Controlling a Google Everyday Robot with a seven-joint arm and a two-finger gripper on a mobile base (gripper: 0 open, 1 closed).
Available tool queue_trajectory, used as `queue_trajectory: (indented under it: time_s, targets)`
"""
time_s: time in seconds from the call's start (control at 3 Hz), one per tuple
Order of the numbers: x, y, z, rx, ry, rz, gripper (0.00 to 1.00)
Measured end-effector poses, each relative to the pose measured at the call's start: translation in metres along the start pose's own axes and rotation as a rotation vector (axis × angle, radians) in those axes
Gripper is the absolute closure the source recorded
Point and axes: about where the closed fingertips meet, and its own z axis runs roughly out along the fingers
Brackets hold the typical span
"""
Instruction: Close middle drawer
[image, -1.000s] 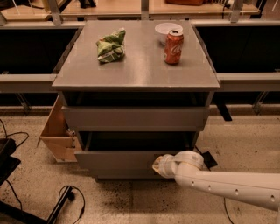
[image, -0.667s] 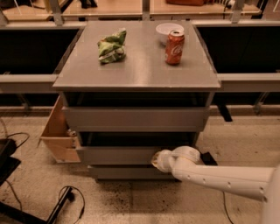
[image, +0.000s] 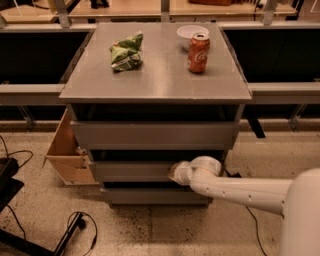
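The middle drawer (image: 130, 171) is a grey flat front between the taller top drawer front (image: 152, 135) and the low bottom front (image: 150, 196) of the grey cabinet. It stands out only slightly, less than the top front. My gripper (image: 177, 173), at the end of the white arm (image: 240, 192) coming from the lower right, rests against the right part of the middle drawer's front.
On the cabinet top (image: 160, 75) lie a green chip bag (image: 126, 51), a red soda can (image: 198, 53) and a white bowl (image: 191, 33). A wooden box (image: 67, 152) stands left of the cabinet. Cables and a black stand lie on the floor at lower left.
The middle drawer has slid inward toward the cabinet. My gripper and arm have followed it forward, staying against its front.
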Motion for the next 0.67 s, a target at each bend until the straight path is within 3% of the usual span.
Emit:
queue_trajectory:
  time_s: [0.33, 0.67]
  targets:
    - [0.0, 0.0005, -0.0003, 0.0, 0.0, 0.0, 0.81]
    - [0.0, 0.0005, -0.0003, 0.0, 0.0, 0.0, 0.53]
